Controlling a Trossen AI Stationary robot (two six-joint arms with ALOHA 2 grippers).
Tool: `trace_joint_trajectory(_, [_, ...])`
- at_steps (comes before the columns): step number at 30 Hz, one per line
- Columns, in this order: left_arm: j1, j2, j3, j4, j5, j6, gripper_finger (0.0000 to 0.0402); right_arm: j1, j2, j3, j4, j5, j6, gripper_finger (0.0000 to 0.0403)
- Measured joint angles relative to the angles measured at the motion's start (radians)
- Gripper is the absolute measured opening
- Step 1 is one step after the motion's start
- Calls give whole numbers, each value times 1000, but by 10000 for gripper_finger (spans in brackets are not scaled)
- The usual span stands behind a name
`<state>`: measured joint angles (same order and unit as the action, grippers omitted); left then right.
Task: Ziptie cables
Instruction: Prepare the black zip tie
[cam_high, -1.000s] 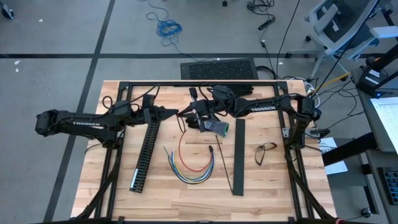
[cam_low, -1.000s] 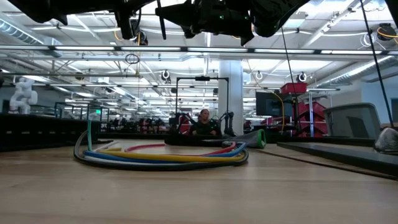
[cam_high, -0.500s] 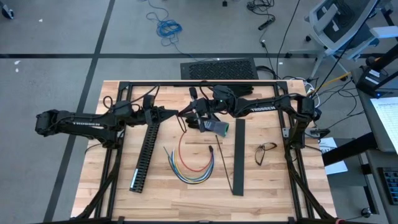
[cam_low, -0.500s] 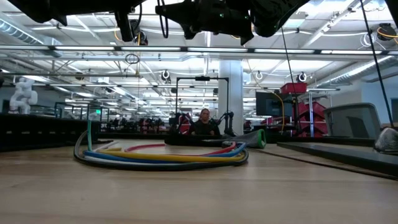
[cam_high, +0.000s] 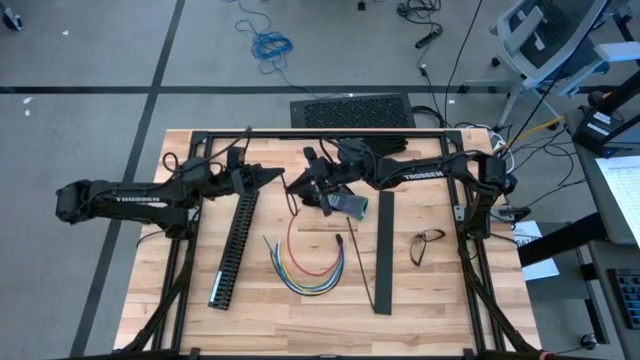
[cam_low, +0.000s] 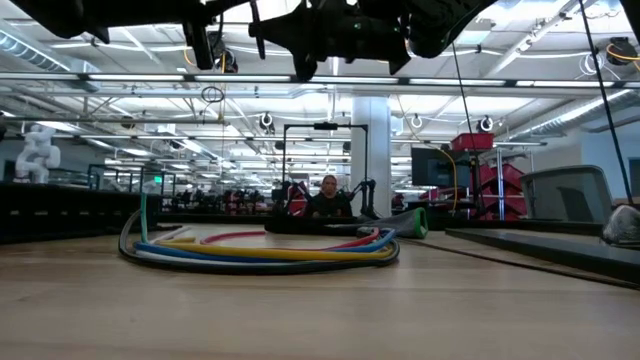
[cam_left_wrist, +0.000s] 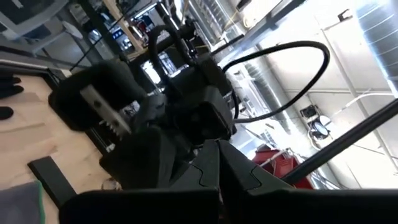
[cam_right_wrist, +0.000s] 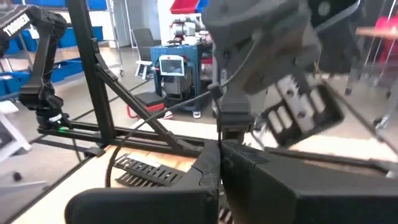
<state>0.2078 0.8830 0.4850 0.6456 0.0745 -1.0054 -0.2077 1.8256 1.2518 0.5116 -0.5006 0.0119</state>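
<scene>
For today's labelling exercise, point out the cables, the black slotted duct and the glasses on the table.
cables (cam_high: 305, 270): high view, on the bundle's curved bend.
black slotted duct (cam_high: 232, 250): high view, on its middle.
glasses (cam_high: 428, 240): high view, on the frame.

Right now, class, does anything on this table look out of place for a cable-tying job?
The pair of glasses near the table's right edge has no part in it. The cables lie loose and curved, untied, beside the black slotted duct.
</scene>
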Motion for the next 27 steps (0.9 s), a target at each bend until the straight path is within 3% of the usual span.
trace_joint_trajectory(27, [136,-77,0,4,-5,161,0,65,0,-2,-147,61,186,0])
